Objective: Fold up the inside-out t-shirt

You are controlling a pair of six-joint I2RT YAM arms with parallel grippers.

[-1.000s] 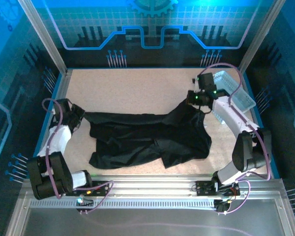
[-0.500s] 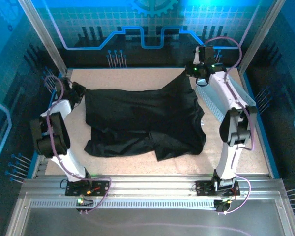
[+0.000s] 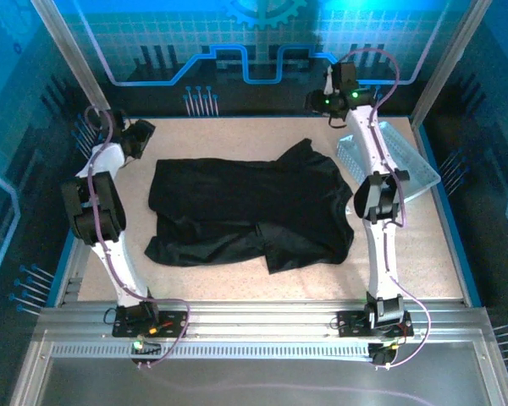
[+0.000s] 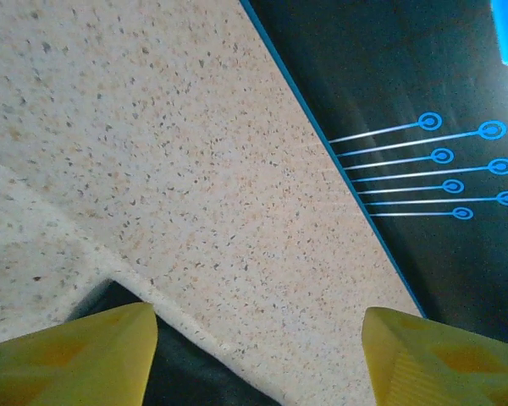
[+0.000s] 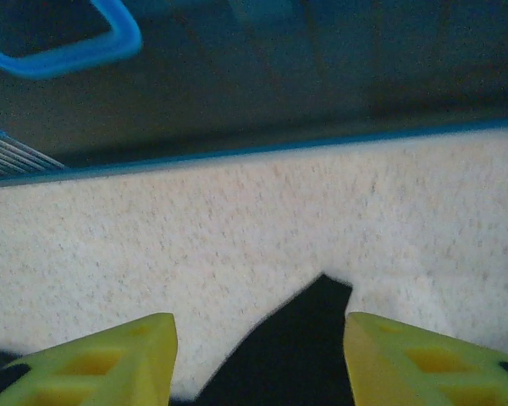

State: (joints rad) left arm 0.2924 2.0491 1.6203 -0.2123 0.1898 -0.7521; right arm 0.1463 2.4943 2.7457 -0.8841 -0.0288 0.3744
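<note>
The inside-out t-shirt (image 3: pixel 245 207) is black and lies spread across the middle of the speckled table, with its lower part rumpled. My left gripper (image 3: pixel 144 135) is past the shirt's far left corner. It is open, and its yellow fingertips (image 4: pixel 68 355) stand wide apart over bare table, with a dark strip of the shirt (image 4: pixel 182 376) just below them. My right gripper (image 3: pixel 322 101) hangs near the back wall beyond the far right corner. It is open too, and a pointed corner of the shirt (image 5: pixel 300 347) lies flat on the table under its gap (image 5: pixel 258 359), untouched.
A light grey perforated tray (image 3: pixel 394 161) leans at the right side, partly behind the right arm. The blue-edged back wall (image 5: pixel 237 152) is close ahead of the right gripper. A blue border and dark side panel (image 4: pixel 406 127) run along the table edge.
Both grippers have opened and let go of the shirt's far edge. The lifted edge has dropped flat onto the table. Both arms have stretched farther toward the back.
</note>
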